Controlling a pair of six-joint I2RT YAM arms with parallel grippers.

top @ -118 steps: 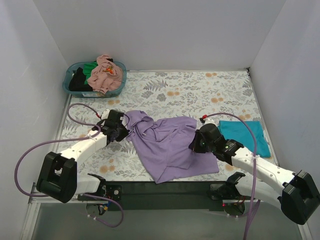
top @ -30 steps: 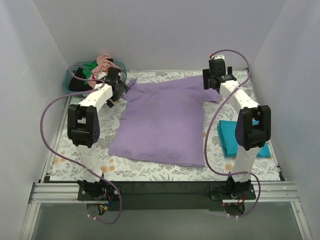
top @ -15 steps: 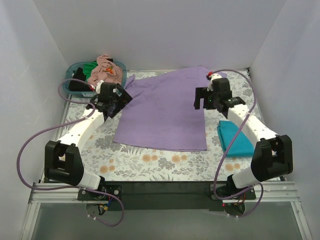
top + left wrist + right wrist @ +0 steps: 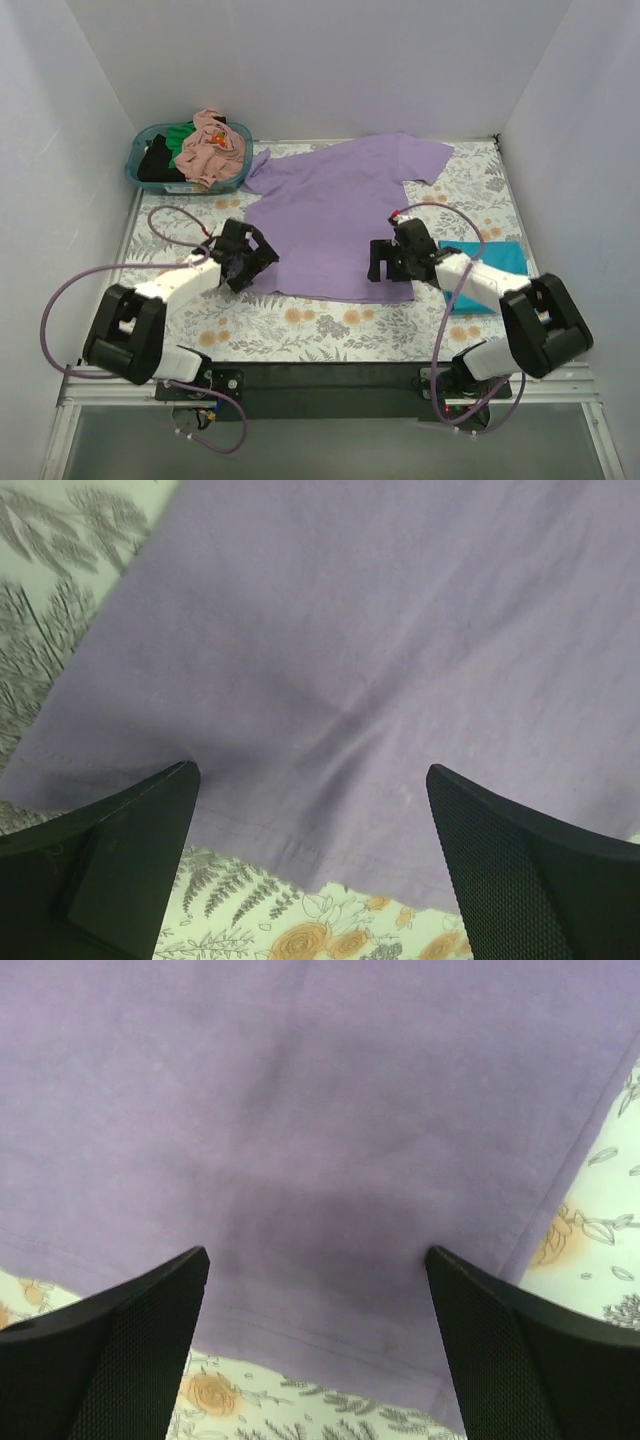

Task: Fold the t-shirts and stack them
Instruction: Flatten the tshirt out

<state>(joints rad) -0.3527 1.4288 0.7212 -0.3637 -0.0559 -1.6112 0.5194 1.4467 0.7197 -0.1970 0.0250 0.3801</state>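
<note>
My left gripper [image 4: 252, 258] and right gripper [image 4: 383, 262] gape over the hem of the purple shirt [image 4: 335, 205], spread flat beside the basket [image 4: 150, 182] (nothing held); uneven pinches could skew the fold.

lavender-purple t-shirt [image 4: 335, 215], teal-blue t-shirt [image 4: 500, 262], salmon-pink t-shirt [image 4: 212, 148], grey floral table cover [image 4: 330, 325], teal basket [image 4: 150, 180]

No writing, label, brand or number can be read anywhere. A small red-orange mark on the salmon-pink shirt [image 4: 210, 150] in the basket [image 4: 150, 183] may be a print, too small to tell.
</note>
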